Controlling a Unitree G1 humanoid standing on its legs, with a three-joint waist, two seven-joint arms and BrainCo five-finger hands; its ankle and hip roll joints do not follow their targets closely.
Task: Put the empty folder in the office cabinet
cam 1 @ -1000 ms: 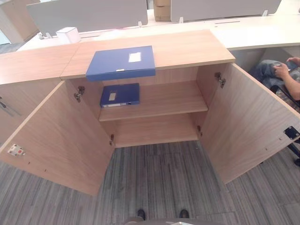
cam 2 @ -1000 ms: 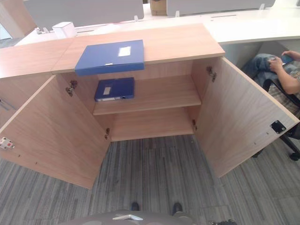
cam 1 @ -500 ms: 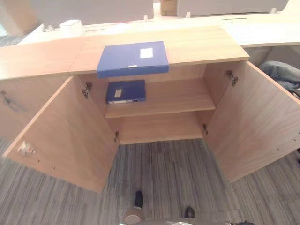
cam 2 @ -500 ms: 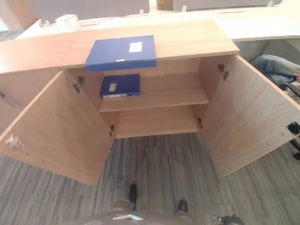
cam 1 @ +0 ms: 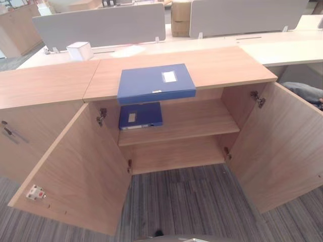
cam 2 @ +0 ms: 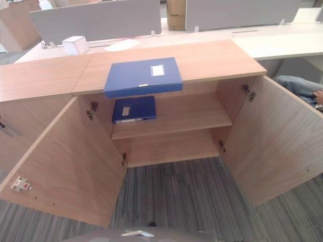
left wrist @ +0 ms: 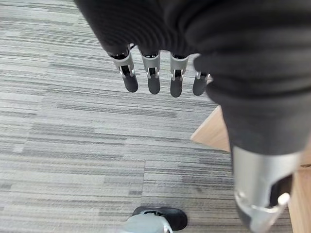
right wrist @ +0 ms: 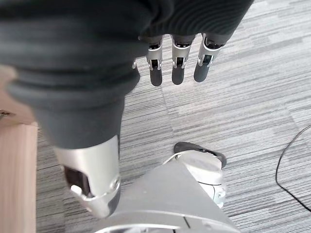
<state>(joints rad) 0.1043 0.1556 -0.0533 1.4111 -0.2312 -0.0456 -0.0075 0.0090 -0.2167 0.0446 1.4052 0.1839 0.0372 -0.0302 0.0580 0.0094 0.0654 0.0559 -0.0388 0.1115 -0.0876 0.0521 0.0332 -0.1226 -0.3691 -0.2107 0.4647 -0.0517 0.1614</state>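
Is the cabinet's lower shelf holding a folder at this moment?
No: the lower shelf is bare, while one blue folder lies on the upper shelf and another blue folder lies on the cabinet top.

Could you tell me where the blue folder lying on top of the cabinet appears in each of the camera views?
Left eye view: the blue folder lies upper centre, on the cabinet top, overhanging its front edge.
Right eye view: the same folder, upper centre, slightly further left.
Left wrist view: carpet beneath the left hand; no folder.
Right wrist view: carpet beneath the right hand; no folder.
Shared landmark: the second folder on the upper shelf, directly below.
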